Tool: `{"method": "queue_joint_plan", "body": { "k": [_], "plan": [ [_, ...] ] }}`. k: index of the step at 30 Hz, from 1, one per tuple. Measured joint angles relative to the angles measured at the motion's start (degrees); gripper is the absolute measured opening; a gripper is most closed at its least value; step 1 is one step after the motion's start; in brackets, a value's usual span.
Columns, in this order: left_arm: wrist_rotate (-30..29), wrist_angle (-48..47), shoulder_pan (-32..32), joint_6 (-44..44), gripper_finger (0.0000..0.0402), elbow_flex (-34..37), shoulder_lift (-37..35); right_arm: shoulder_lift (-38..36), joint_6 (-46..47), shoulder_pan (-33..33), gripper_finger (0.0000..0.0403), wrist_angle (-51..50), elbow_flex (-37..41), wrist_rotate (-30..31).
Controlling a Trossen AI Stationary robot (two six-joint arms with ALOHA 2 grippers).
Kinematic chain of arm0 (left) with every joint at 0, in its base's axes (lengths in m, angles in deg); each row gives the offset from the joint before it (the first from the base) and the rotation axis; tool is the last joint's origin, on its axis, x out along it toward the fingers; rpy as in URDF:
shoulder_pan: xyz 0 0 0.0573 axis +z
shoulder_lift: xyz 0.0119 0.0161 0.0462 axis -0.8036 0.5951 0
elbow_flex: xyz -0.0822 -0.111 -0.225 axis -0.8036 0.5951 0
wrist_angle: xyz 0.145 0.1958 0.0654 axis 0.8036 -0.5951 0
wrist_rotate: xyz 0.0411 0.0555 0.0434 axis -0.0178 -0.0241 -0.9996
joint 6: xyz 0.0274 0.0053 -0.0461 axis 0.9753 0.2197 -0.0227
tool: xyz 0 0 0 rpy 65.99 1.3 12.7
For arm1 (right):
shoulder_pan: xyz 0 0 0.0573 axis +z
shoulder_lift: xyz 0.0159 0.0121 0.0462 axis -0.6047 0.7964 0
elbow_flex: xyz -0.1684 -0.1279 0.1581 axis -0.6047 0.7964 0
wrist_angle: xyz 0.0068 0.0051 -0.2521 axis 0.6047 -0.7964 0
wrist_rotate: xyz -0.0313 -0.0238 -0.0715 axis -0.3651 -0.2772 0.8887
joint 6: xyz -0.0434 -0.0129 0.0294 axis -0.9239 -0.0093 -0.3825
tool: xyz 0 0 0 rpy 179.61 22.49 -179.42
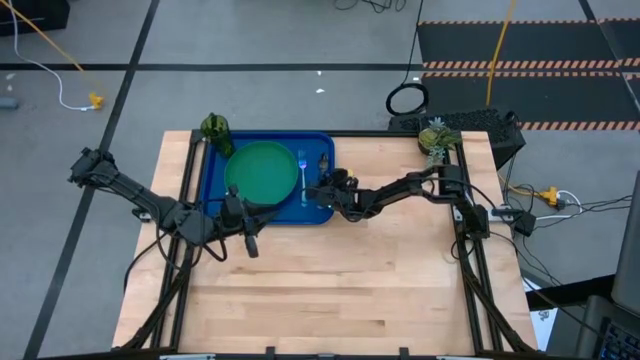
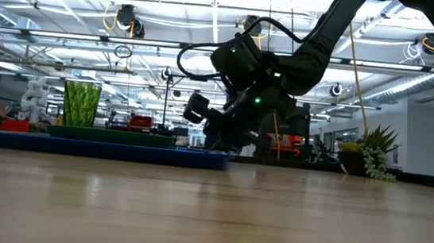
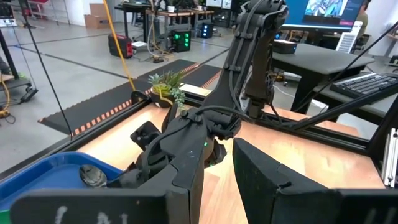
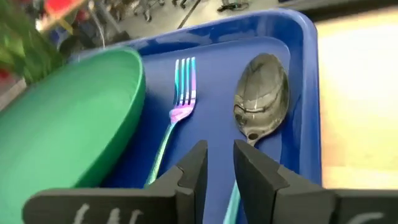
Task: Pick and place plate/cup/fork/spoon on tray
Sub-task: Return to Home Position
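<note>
The blue tray (image 1: 212, 185) lies at the table's far left. On it rests the green plate (image 1: 262, 170). The fork (image 4: 180, 93) and the spoon (image 4: 261, 99) lie side by side to the plate's right. The olive cup (image 1: 215, 128) stands at the tray's far left corner and shows upright in the low view (image 2: 80, 104). My right gripper (image 1: 322, 190) is low over the tray's near right part, closing on the spoon's handle. My left gripper (image 1: 250, 243) is partly open and empty, just past the tray's near edge. My right gripper has the spoon's light blue handle (image 4: 232, 199) between its two fingers, which lie along the handle and slant down from the table's near right. The dark bowl (image 4: 261, 99) rests on the tray floor beyond the fingertips. The gripper body hides the exact place of contact.
A small potted plant (image 1: 435, 138) stands at the table's far right corner. Black frame rails run along the left and right sides. Bare wooden tabletop (image 1: 340, 290) takes up the near half.
</note>
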Motion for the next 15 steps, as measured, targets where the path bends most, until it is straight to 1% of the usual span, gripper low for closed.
{"method": "queue_joint_plan", "body": {
  "k": [4,9,11,15],
  "plan": [
    [0.0,-0.7,-0.3,-0.3,0.0088,0.0,0.0,-2.1,-12.7,0.9,0.0071,-3.3,0.0,-3.8],
    [0.0,-2.1,-0.9,-0.6,0.0088,0.0,0.0,-6.5,-24.4,2.0,0.0071,-14.3,0.0,-10.4],
    [0.0,-2.8,-1.0,-1.1,0.0088,0.0,0.1,-9.0,-28.5,2.9,0.0071,-18.3,0.0,-11.8],
    [-0.1,-4.7,-1.0,-3.3,0.0088,0.0,0.5,-14.9,-34.0,5.8,0.0071,-25.3,2.0,-11.9]
  ]
}}
